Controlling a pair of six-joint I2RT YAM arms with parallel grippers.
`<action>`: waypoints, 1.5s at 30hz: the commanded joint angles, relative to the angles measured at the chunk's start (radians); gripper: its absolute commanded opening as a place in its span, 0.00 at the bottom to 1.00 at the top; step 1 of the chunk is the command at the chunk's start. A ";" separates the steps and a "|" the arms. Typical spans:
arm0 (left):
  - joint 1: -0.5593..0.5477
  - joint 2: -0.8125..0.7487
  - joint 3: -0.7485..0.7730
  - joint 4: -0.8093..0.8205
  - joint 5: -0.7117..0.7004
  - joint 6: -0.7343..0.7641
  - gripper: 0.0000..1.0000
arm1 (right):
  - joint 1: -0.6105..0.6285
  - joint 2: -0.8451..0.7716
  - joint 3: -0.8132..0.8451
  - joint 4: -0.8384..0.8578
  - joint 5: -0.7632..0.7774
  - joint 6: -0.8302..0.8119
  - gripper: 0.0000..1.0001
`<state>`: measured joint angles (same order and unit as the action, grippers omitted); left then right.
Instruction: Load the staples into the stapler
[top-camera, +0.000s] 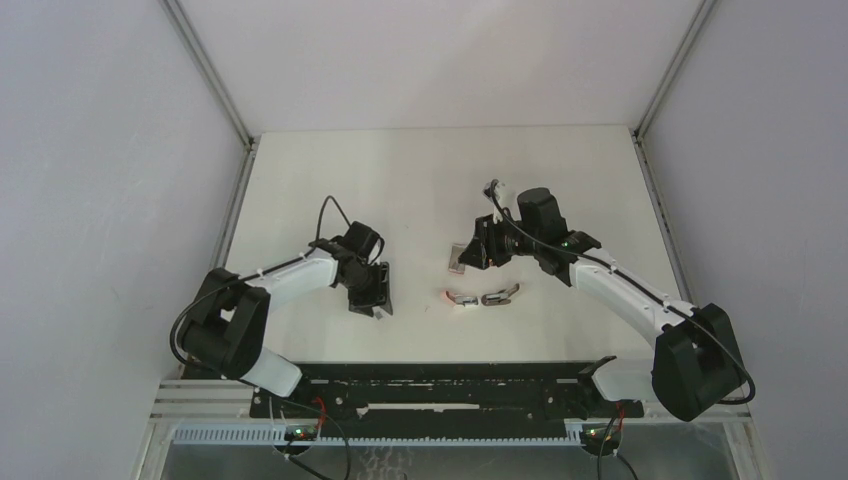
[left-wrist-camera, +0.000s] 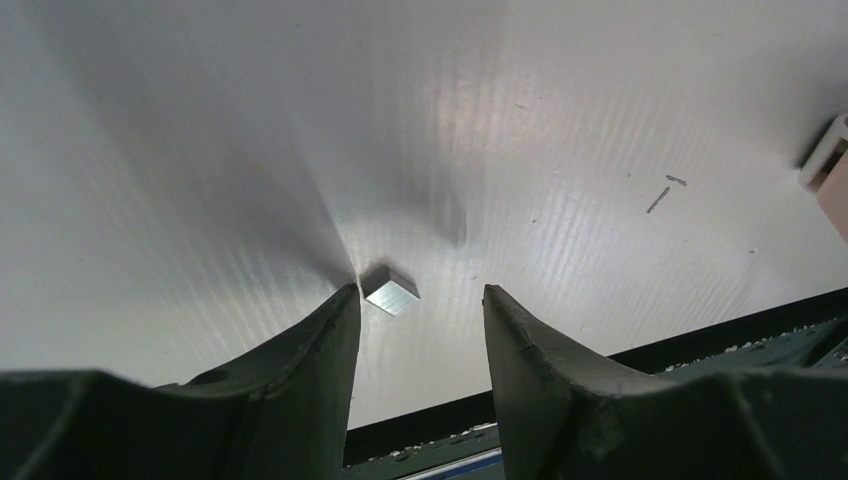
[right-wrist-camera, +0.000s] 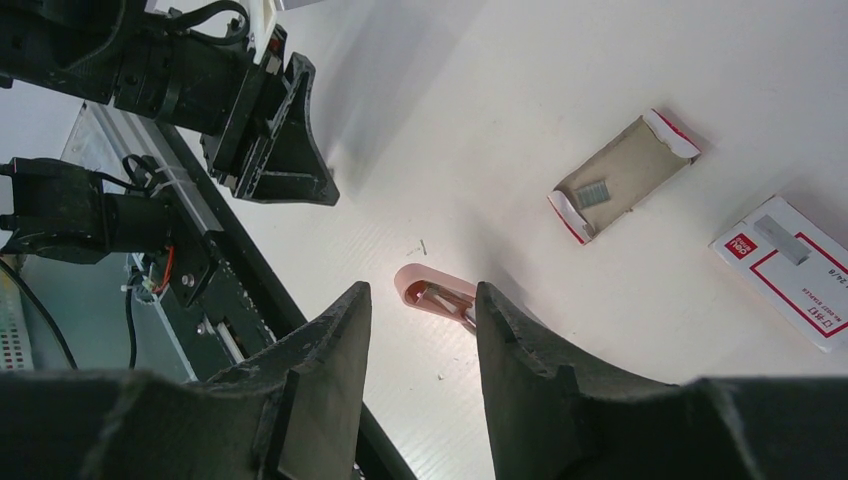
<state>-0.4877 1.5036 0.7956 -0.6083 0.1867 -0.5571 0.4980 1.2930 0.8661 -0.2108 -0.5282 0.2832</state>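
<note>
While the staple block (left-wrist-camera: 390, 289) lies loose on the table (left-wrist-camera: 600, 100) beside the left gripper (left-wrist-camera: 420, 292), jaws half-open and empty, and the right gripper (right-wrist-camera: 421, 288) hangs half-open, empty, behind the stapler (right-wrist-camera: 440, 296), next move: pinch block, carry to stapler channel

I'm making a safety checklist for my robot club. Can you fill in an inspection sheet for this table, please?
surface: white table, a few tiny loose bits on it.
job's things: pink stapler lying on the table, metal inside showing; staple block beside the left jaws; tray holding a staple strip; red-printed box with another strip on top.
clutter: dark tool beside the stapler.
grippers: left jaws open, holding nothing; right jaws open behind the stapler, holding nothing.
cables: black cable looped over the left arm; red wires at the base rail.
surroundings: plain pale walls, metal frame rails, gear in front of the table.
</note>
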 joint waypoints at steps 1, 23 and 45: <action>-0.034 0.008 0.035 0.037 0.022 -0.028 0.53 | 0.005 -0.001 -0.001 0.028 0.012 -0.015 0.42; -0.157 0.096 0.135 -0.009 -0.128 0.080 0.51 | 0.007 0.023 -0.001 0.034 0.008 -0.013 0.42; -0.265 0.038 0.062 0.033 -0.155 0.298 0.53 | 0.018 0.032 -0.002 0.039 0.000 -0.013 0.42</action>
<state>-0.7452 1.5761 0.8936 -0.5926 0.0219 -0.2859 0.5068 1.3262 0.8646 -0.2092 -0.5247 0.2832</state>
